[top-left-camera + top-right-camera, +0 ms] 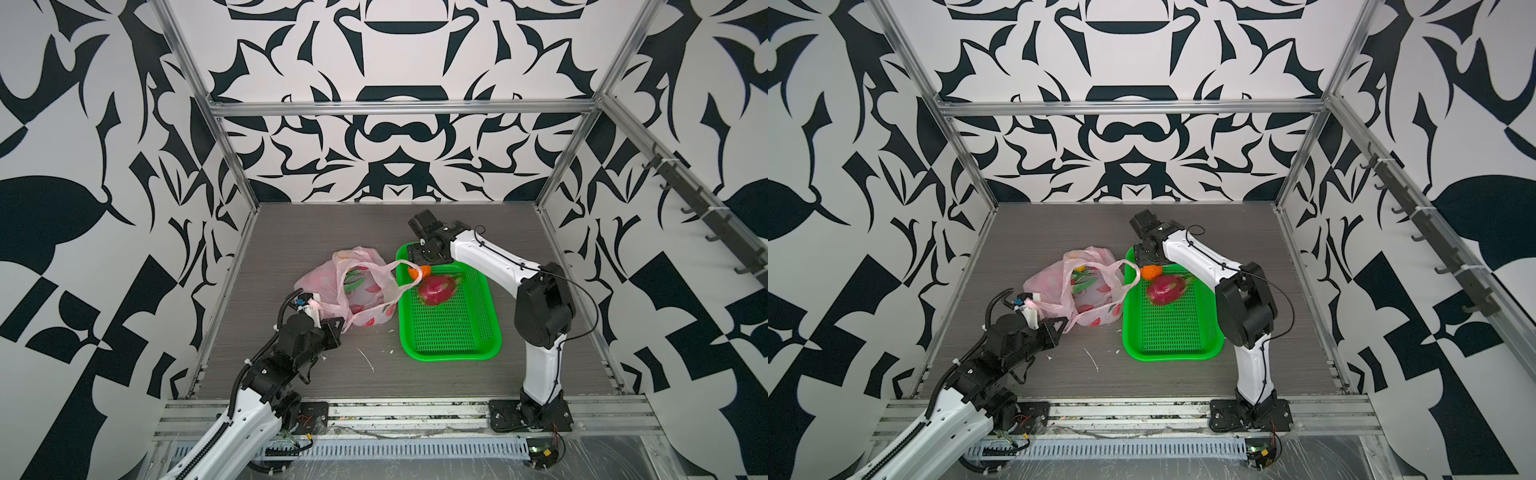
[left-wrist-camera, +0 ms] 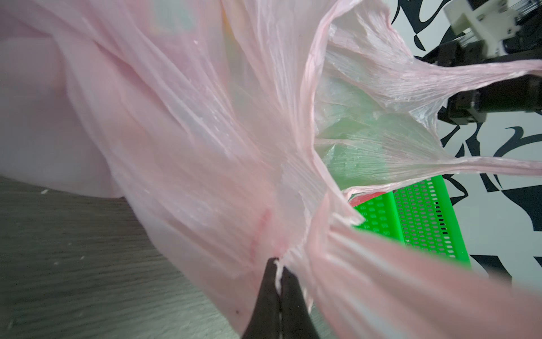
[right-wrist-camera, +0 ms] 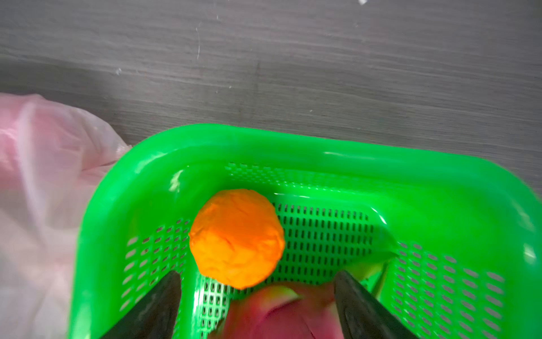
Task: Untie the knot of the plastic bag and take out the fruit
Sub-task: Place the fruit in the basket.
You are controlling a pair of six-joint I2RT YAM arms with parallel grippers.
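Left jaws pinch shut on bunched film of the plastic bag (thin, soft, slippery: best held where gathered), which slumps on the bench beside the green basket; right jaws gape empty above the pink dragon fruit lying inside it.

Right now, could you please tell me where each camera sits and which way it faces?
Both top views: high at the front, looking down on the table; left arm and right arm show.
Left wrist: on the left arm, looking along the left claw, shut on the plastic bag.
Right wrist: on the right arm, looking down past the open right claw at the orange ball in the green basket.
Shared: both wrist views catch that bag and basket.
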